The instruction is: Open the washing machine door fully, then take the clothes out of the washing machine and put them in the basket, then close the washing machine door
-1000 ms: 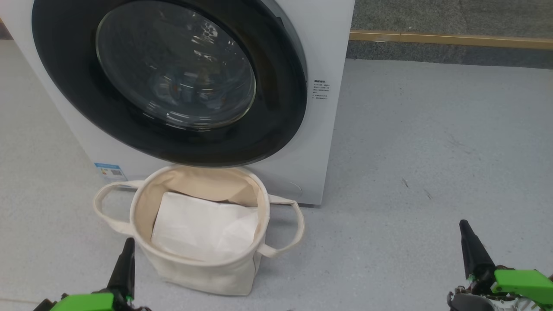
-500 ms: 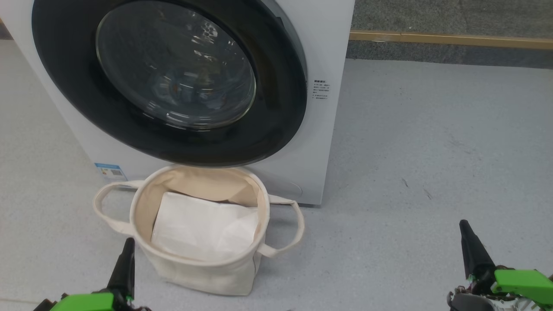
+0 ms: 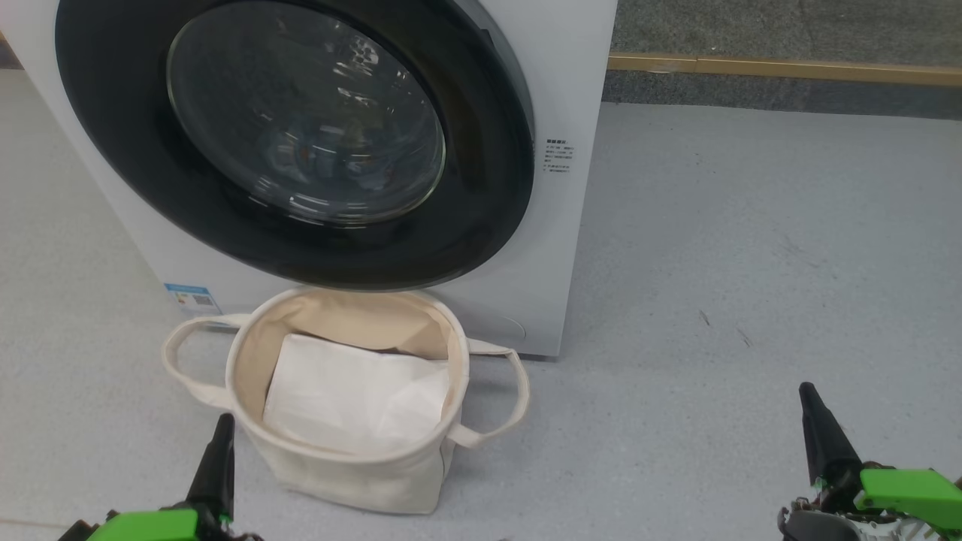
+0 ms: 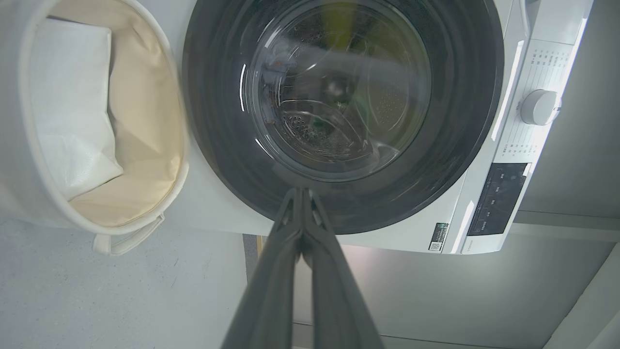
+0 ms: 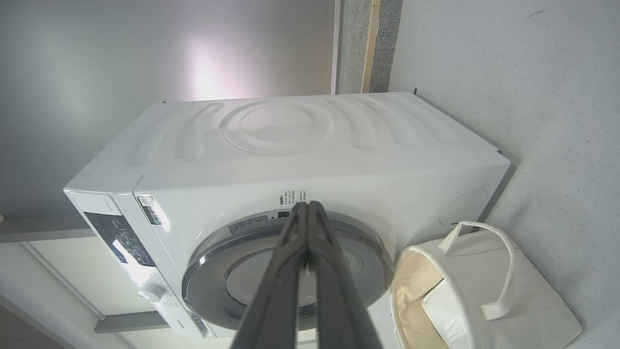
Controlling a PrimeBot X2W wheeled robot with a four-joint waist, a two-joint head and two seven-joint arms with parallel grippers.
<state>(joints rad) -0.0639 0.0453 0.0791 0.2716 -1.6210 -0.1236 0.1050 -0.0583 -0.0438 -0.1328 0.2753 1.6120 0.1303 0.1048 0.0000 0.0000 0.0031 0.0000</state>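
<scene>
The washing machine (image 3: 573, 225) stands white and boxy at the upper left of the head view. The washing machine door (image 3: 481, 188) lies flat against its front, black rim around domed glass. Behind the glass a dim bluish shape with orange specks (image 3: 319, 158) could be the clothes; I cannot tell for sure. The basket (image 3: 242, 353) sits on the floor just below the door. My left gripper (image 3: 222, 430) is shut and empty at the basket's near left. My right gripper (image 3: 809, 397) is shut and empty, far to the right. The left wrist view faces the door (image 4: 465, 121) past the shut left gripper (image 4: 301, 195).
A plain white folded sheet (image 3: 353, 398) lies in the basket. Grey floor (image 3: 751, 263) spreads to the right of the machine, up to a wooden strip (image 3: 782, 70) at the wall. The machine's knob (image 4: 538, 106) and dark control panel (image 4: 499, 198) are above the door.
</scene>
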